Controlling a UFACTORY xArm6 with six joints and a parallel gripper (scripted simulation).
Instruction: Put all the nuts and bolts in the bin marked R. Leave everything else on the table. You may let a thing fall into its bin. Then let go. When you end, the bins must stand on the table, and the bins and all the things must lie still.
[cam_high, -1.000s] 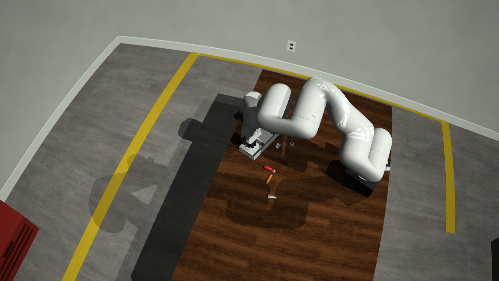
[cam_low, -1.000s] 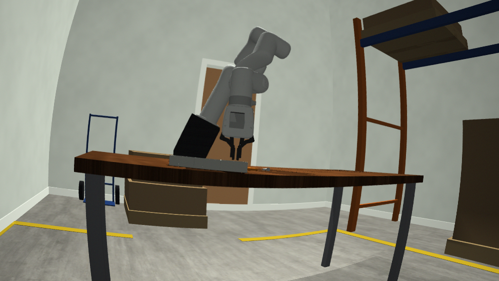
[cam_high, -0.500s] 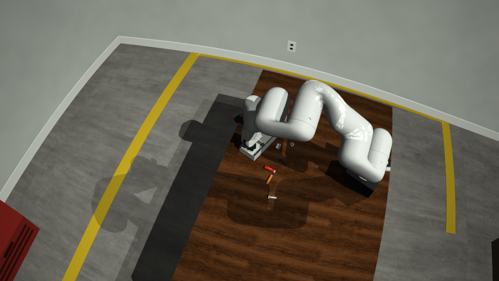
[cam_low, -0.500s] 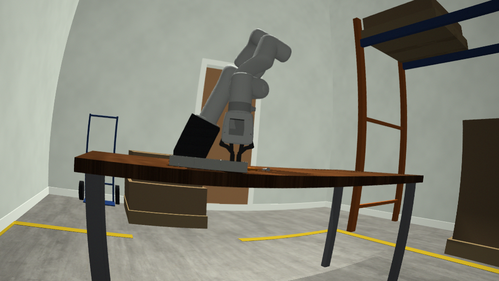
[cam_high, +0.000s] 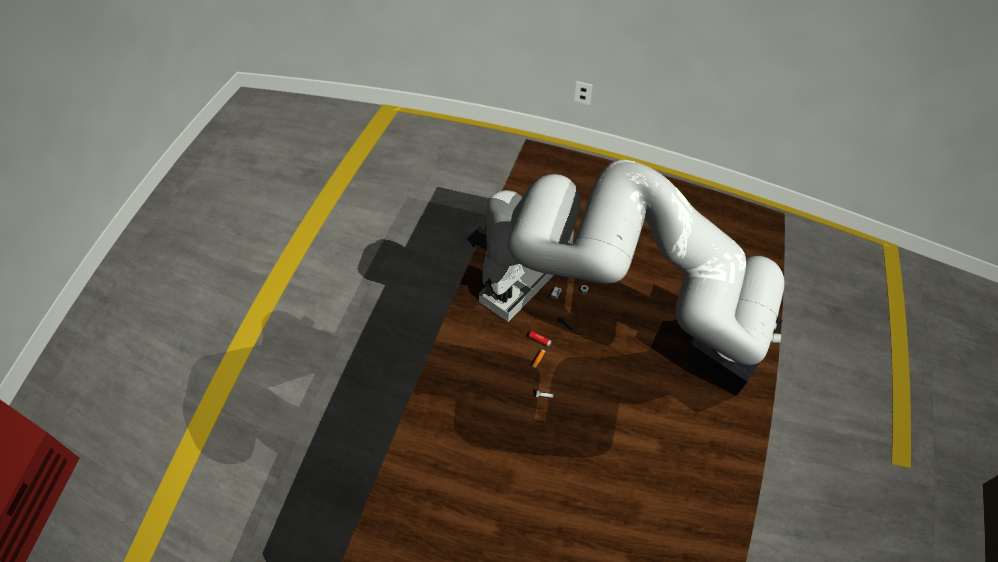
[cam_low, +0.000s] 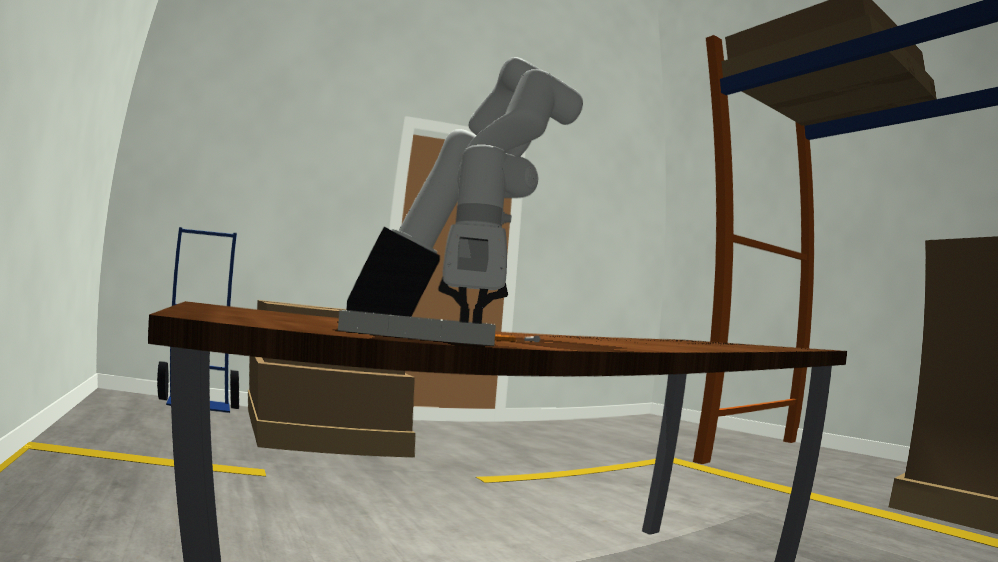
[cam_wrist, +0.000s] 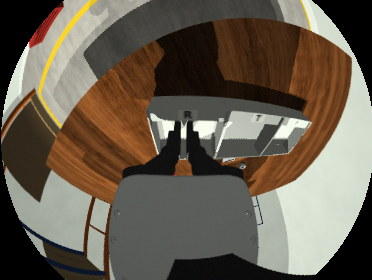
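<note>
Fingers pinched nearly shut as the gripper (cam_high: 504, 287) hangs over the bin (cam_high: 513, 312), left of centre in the top view; whether a small part sits between them, I cannot tell. In the wrist view the tips point into the left compartment, with a tiny dark mark just beyond them. My call: confirm this compartment is R, stay low inside the walls, then open. To the right on the table lie a nut (cam_high: 584, 286), a dark bolt (cam_high: 564, 323) and, lower, a silver bolt (cam_high: 544, 394), all well apart from the fingers.
</note>
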